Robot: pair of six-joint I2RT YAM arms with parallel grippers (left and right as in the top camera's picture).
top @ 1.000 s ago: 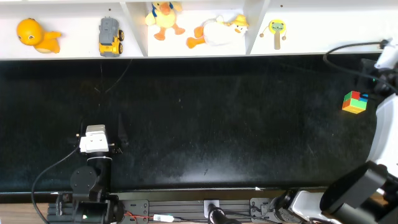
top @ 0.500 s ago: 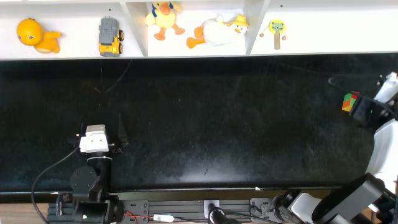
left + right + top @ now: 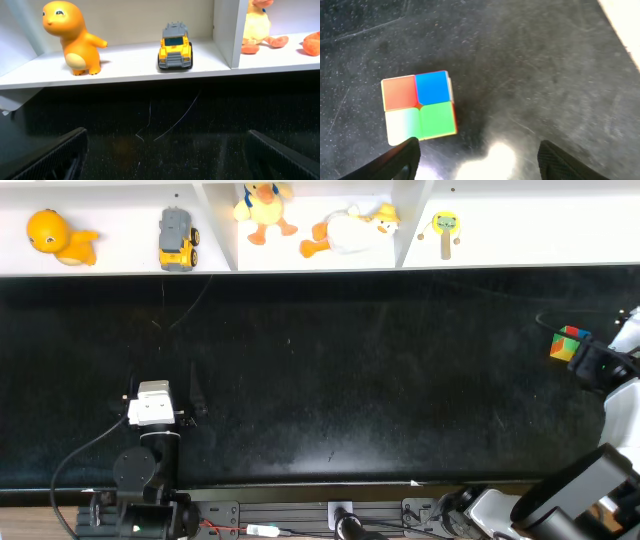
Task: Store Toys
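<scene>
- Top view: the multicoloured cube (image 3: 567,343) lies on the black table (image 3: 350,380) near its right edge. It is well apart from the white shelf (image 3: 520,240), where an orange figure (image 3: 60,235), a yellow truck (image 3: 178,238), an upright plush duck (image 3: 265,208), a lying plush duck (image 3: 350,228) and a rattle (image 3: 445,230) are already stored. The right end effector (image 3: 585,362) is held just beside the cube, so the step in hand is judged to be its pick-up
- Right wrist view: the cube (image 3: 419,107) rests flat on the table with its fingers-side corner close to one finger. The fingers are spread wide apart and nothing is held. The cube is not centred in the gap, so the end effector should be shifted sideways until the cube sits midway. It is already turned so that the pads meet two flat opposite faces rather than the corners. Only after the shift should it be lowered and closed, or the cube may be nudged aside or twisted out
- Left wrist view: the left end effector (image 3: 165,162) is seen with its fingers apart and empty, well above the table and faced toward the shelf compartment with the orange figure and the truck. It is best kept parked there, out of the right arm's path to the shelf
</scene>
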